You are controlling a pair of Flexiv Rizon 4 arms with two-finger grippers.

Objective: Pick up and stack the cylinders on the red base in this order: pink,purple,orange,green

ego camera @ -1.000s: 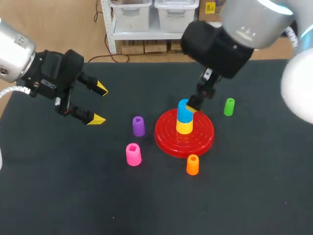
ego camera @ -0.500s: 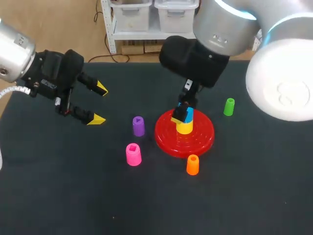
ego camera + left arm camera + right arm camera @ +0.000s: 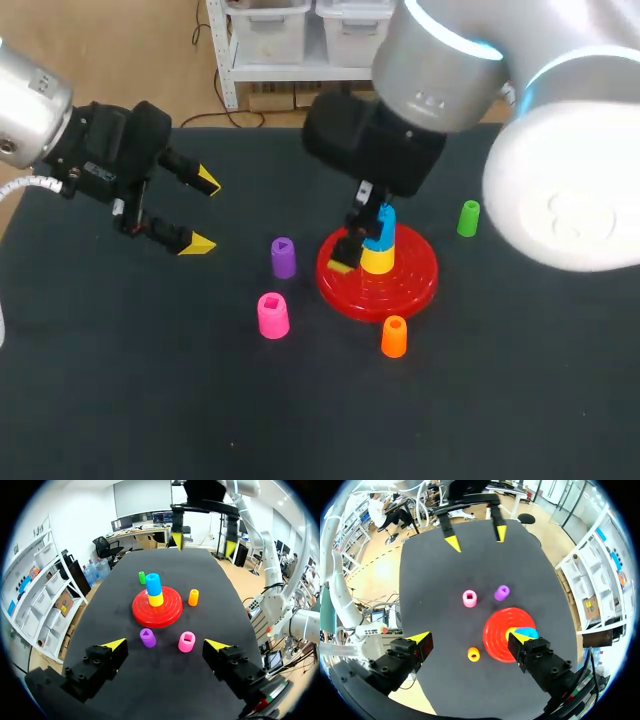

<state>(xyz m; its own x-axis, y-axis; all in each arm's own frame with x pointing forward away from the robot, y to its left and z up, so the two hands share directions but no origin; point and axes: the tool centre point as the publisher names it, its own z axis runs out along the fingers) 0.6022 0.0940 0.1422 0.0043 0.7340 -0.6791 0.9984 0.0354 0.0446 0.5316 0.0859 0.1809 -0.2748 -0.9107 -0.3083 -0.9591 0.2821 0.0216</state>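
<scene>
No readable text or numbers

Nothing on the desk (image 3: 120,380) carries legible writing. The only marks are cut shapes: a triangle in the top of the purple cylinder (image 3: 283,256) and a square in the top of the pink cylinder (image 3: 272,314). Small print on the right arm (image 3: 440,60) is too small to read.

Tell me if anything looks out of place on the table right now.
The red base already holds a yellow cylinder with a blue cylinder on top, neither in the stacking order. The pink cylinder, purple cylinder, orange cylinder and green cylinder all stand off the base.
</scene>
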